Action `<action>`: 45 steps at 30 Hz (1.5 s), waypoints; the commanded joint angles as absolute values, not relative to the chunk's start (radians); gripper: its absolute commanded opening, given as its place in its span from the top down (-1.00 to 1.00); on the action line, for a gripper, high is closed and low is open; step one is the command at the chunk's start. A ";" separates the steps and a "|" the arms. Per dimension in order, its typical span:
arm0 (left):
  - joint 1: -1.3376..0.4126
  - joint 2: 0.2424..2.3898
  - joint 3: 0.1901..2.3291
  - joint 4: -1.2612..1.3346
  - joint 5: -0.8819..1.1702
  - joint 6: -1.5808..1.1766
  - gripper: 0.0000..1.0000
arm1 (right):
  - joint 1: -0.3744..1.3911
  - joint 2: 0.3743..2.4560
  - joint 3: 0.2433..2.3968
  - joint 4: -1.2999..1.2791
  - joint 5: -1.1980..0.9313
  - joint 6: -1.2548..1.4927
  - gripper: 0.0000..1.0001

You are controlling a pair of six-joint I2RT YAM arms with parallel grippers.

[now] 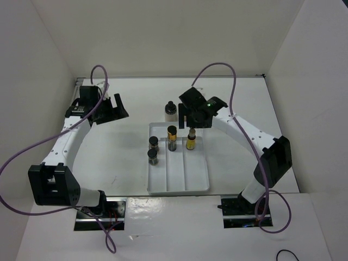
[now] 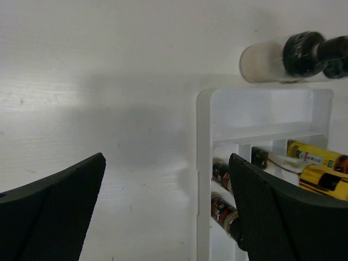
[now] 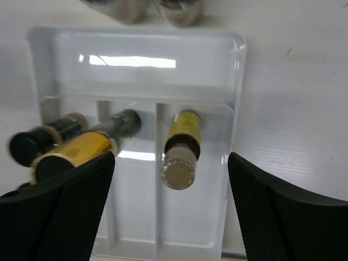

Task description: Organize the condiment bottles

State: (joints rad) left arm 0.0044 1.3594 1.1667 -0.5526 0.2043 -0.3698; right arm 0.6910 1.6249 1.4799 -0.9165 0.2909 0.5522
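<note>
Right gripper (image 3: 171, 157) has its fingers spread wide high above the cork-topped yellow bottle (image 3: 181, 149), not touching it, in the white tray's (image 3: 136, 43) right slot. Left gripper (image 2: 167, 157) is wide open too, over the table (image 2: 81, 81).

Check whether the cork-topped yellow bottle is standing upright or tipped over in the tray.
Upright. The cork-topped yellow bottle stands in the right lane of the tray, its cork facing straight up in the right wrist view.
</note>
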 commanded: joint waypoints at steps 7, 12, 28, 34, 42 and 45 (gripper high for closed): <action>-0.047 1.558 1.505 -0.480 0.380 -0.239 -1.00 | 0.493 1.543 1.588 -0.727 0.299 0.453 -0.80; -0.150 1.658 1.638 -0.469 0.264 -0.204 -1.00 | 0.428 1.633 1.592 -0.583 0.239 0.394 -0.51; -0.422 1.931 1.778 -0.383 0.011 -0.169 -1.00 | 0.310 1.687 1.506 -0.417 0.161 0.390 -0.49; -0.468 1.996 1.818 -0.371 -0.040 -0.189 -0.91 | 0.310 1.687 1.483 -0.396 0.150 0.380 -0.49; -0.486 2.034 1.836 -0.371 -0.084 -0.207 -0.72 | 0.301 1.697 1.483 -0.396 0.150 0.362 -0.51; -0.497 2.055 1.845 -0.371 -0.095 -0.207 -0.66 | 0.291 1.697 1.483 -0.405 0.150 0.353 -0.51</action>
State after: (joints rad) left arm -0.4789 2.0216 1.8050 -0.4084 -0.0662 -0.1913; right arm 0.3019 1.7145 1.4837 -0.4557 0.1516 0.3756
